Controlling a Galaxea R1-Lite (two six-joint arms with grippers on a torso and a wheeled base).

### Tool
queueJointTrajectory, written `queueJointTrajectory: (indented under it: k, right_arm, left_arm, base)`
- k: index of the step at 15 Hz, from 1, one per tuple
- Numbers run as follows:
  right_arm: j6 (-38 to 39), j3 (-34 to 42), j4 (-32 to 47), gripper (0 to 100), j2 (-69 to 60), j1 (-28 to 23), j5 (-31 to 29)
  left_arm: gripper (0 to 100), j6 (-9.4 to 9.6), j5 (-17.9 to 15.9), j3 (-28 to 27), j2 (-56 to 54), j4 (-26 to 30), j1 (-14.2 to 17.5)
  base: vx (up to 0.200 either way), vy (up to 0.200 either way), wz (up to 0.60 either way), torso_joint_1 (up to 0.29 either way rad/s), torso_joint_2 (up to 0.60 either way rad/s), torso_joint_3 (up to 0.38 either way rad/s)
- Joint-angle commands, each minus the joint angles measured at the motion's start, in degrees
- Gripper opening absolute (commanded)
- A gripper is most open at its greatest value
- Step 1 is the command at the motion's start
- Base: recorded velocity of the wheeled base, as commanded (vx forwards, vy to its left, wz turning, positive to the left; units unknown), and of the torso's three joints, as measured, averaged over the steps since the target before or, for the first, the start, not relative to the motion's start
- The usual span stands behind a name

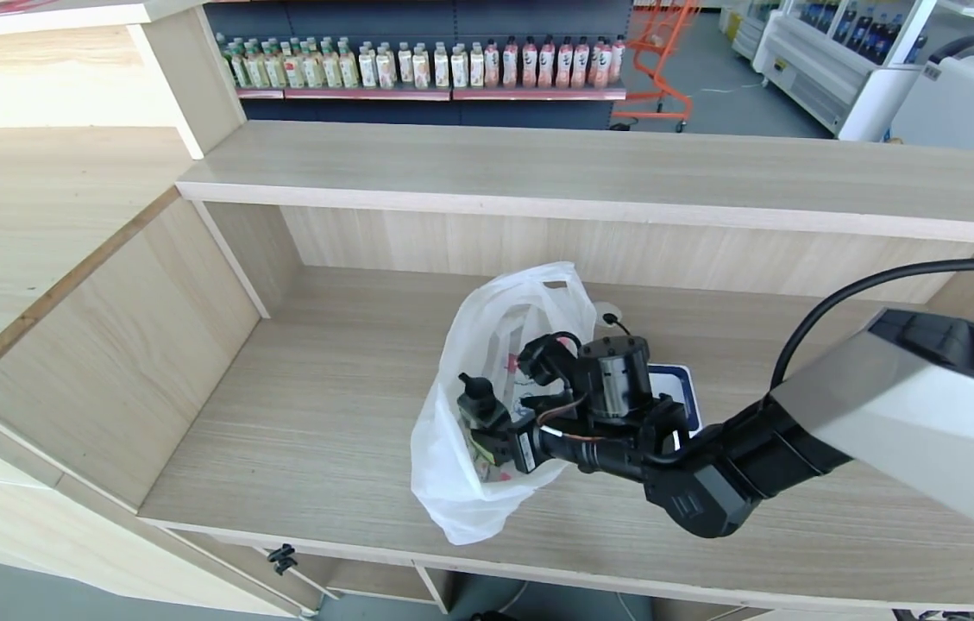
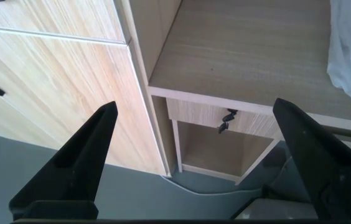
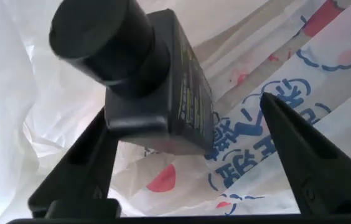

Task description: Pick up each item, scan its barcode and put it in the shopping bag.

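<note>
Out on the left, the left claw [image 2: 195, 103] hangs off the front edge of the counter [image 1: 323, 414], over the cabinet face and the floor. Its fingers are spread wide with nothing between them, and it sits well away from the action.

Moving right, here's the shopping bag [image 1: 487, 319], white plastic, slumped on the counter with its mouth gaping toward the right arm. And there's the item, a dark bottle [image 3: 157, 87] with a round black cap, sitting inside that mouth and above the bag's own printed plastic.

The right claw [image 3: 185, 109] is in the bag with it. Its fingers are apart. The bottle rests against one finger, and a clear gap shows between its other side and the second finger, so I read this as let go rather than gripped. The bottle stands upright, cap pointing up toward the bag's mouth.

That's the relation that matters: the bottle lies straight ahead of the claw, in line with it. By my reckoning, a pull straight back along that same line should clear it without dragging the plastic. Whether the bottle's weight sits on the plastic below, I can't tell.

Just right of the bag, partly behind the arm, a blue-rimmed white pad [image 1: 683, 385] lies flat on the counter.
</note>
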Motion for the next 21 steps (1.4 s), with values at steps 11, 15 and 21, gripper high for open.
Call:
queueJointTrajectory:
  k: [11,15,21]
  right_arm:
    - [23.14,15.73,5.85,100,-35.02,-8.81,4.05]
    - [22.35,22.32,9.54,100,-40.82,-13.56,4.23]
    - [22.35,27.24,9.45,100,-42.84,-14.44,4.14]
  left_arm:
    - [100,0.04,0.03,0.0,0.01,0.01,0.01]
    - [100,-0.05,0.03,0.0,0.01,0.01,0.01]
    - [100,-0.05,0.03,0.0,0.01,0.01,0.01]
  base:
    - [0.0,0.0,0.0,0.0,0.0,0.0]
    - [0.0,0.0,0.0,0.0,0.0,0.0]
    - [-0.033,0.0,0.0,0.0,0.0,0.0]
